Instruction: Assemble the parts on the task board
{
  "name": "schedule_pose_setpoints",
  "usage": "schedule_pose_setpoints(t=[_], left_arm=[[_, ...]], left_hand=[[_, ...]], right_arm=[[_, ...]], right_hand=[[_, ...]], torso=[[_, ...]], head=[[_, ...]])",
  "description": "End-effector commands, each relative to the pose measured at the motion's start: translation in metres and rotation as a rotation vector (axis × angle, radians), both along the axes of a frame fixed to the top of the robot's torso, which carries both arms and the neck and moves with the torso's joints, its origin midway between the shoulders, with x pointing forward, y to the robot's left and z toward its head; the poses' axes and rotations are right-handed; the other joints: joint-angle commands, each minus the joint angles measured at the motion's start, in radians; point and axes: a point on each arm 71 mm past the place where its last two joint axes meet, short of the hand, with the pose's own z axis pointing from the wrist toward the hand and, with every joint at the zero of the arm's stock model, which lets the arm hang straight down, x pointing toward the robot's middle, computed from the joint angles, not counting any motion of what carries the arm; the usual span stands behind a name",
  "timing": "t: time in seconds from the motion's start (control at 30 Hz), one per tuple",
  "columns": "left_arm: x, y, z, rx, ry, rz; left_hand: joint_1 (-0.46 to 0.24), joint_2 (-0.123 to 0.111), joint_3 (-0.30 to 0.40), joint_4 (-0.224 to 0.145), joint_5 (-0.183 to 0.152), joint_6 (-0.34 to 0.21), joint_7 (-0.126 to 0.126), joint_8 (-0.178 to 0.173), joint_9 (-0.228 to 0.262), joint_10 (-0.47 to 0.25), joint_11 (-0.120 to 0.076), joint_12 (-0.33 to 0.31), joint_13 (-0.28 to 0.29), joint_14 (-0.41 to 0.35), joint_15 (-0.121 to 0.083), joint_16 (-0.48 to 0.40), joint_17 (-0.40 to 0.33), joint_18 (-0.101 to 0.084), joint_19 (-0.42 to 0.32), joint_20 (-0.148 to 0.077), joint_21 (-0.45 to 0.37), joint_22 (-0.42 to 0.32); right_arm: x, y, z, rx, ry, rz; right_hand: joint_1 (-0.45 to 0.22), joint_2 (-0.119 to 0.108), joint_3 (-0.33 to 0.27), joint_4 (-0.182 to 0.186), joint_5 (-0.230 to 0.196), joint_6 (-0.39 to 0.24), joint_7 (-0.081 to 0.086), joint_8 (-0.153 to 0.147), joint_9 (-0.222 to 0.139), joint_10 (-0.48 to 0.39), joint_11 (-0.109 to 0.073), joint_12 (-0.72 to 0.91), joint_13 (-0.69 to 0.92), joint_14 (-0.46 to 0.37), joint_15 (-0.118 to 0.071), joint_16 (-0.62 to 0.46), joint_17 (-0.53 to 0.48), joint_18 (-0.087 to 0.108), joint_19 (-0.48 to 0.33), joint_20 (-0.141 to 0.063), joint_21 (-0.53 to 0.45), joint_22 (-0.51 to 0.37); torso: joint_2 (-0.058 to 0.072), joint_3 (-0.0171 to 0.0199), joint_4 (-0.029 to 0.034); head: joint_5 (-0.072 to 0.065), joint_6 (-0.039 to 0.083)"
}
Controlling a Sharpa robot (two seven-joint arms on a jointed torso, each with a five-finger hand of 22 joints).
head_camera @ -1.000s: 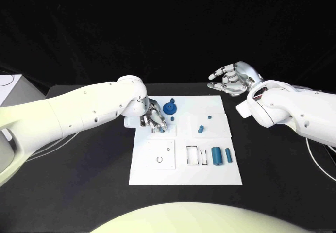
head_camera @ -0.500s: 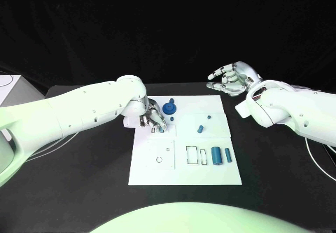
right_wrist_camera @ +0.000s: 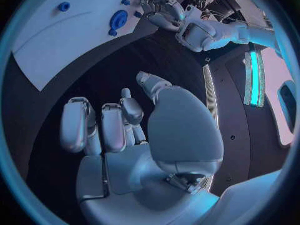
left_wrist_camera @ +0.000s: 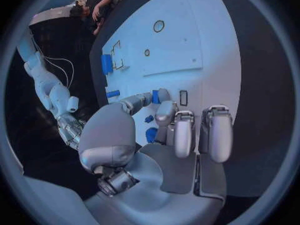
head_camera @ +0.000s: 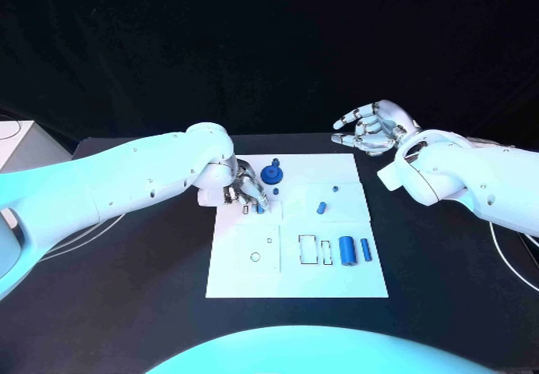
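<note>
Right now a small blue peg (head_camera: pixel 259 207) sits pinched in the left hand (head_camera: pixel 245 189), over the upper left part of the white task board (head_camera: pixel 337 280), its long axis running roughly up and down toward the board; in the left wrist view the peg (left_wrist_camera: pixel 155 96) shows between the fingertips (left_wrist_camera: pixel 164 94), beside a small black-outlined slot (left_wrist_camera: pixel 183 97). Just beyond the hand, a round blue gear-like part (head_camera: pixel 273 173) stands near the board's far edge, with a short blue peg (head_camera: pixel 276 188) beside it. Further right, a short blue pin (head_camera: pixel 322 207) lies slanted on the board, a tiny blue piece (head_camera: pixel 337 188) just past it. Toward the near right, two blue cylinders lie side by side, the thicker one (head_camera: pixel 348 249) and the thinner one (head_camera: pixel 366 249), both with long axes pointing away from the robot, next to two empty rectangular outlines (head_camera: pixel 308 248). Two round outlines, one larger and one smaller, mark the near left panel. Off the board, above the black table (head_camera: pixel 135 304), the right hand (head_camera: pixel 371 128) hovers with fingers curled loosely apart, gripping nothing
</note>
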Motion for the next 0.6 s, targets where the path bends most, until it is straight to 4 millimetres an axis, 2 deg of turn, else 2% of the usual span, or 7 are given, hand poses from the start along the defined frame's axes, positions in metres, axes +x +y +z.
schedule_pose_setpoints(t=[0.03,0.6], left_arm=[[0.0003,0.0027,-0.003,0.016,-0.018,0.015],[-0.0009,0.0107,-0.0024,0.026,-0.026,0.02]], left_hand=[[-0.005,-0.001,-0.008,0.001,-0.005,0.006,-0.001,0.002,0.001,-0.005,-0.002,0.002,0.001,0.106,-0.002,0.003,0.263,-0.01,0.016,-0.002,-0.004,0.11],[-0.002,-0.013,-0.09,0.04,-0.019,0.018,-0.004,0.004,0.009,0.001,-0.005,0.009,0.011,0.106,-0.005,0.003,0.263,-0.012,0.021,-0.004,0.0,0.119]], right_arm=[[-0.0008,0.0018,-0.0005,-0.002,0.002,0.021],[-0.0011,0.0009,-0.0015,-0.002,0.004,0.019]], right_hand=[[-0.004,0.006,0.001,0.004,0.002,-0.006,-0.002,0.003,0.001,-0.007,0.001,-0.003,-0.001,-0.001,0.003,-0.003,0.007,0.017,-0.008,0.002,-0.006,0.019],[-0.004,0.006,0.001,0.005,0.001,-0.006,-0.001,0.003,0.001,-0.009,0.002,-0.006,-0.002,-0.002,0.003,-0.005,0.005,0.017,-0.008,0.002,-0.007,0.018]], torso=[[0.0,0.0001,-0.0002],[0.0,-0.0001,-0.0003]], head=[[0.0,0.0],[0.0,0.002]])
